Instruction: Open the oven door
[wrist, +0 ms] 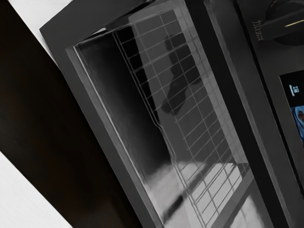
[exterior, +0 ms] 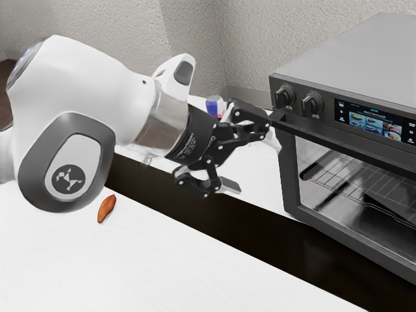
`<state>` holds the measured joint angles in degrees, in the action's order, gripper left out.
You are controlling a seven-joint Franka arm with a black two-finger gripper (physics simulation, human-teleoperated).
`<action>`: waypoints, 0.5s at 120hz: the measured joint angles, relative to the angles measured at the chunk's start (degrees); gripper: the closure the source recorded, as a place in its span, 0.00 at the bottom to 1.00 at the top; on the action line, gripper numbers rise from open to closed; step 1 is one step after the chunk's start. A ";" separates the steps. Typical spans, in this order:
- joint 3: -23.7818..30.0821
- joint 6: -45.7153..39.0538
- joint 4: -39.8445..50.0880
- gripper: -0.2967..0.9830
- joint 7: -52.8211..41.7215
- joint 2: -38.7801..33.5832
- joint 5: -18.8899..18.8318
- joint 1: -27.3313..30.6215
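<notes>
Your gripper (exterior: 252,161), fingers apart, is near one end of the handle (exterior: 338,142) atop the shut oven door (exterior: 290,179) at the exterior view's right, so straddle that handle squarely before clamping, then ease it outward and down.

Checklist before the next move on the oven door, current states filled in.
1. Gripper open: ok.
2. Oven door shut, not already ajar: ok.
3. Handle between both fingers: not ok; lower finger stands well off it.
4. Upper finger touching handle end: cannot tell.
5. Orange-brown item away from door: ok, far side of the dark gap.
</notes>
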<state>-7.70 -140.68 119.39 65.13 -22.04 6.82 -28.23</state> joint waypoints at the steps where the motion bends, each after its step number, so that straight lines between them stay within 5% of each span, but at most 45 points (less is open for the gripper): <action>1: -0.01 -0.19 -0.23 0.23 0.16 0.26 0.00 0.02; 60: -0.11 -6.50 -11.13 0.23 9.58 14.31 0.40 2.28</action>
<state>-7.81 -147.18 108.26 74.71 -7.73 7.22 -25.95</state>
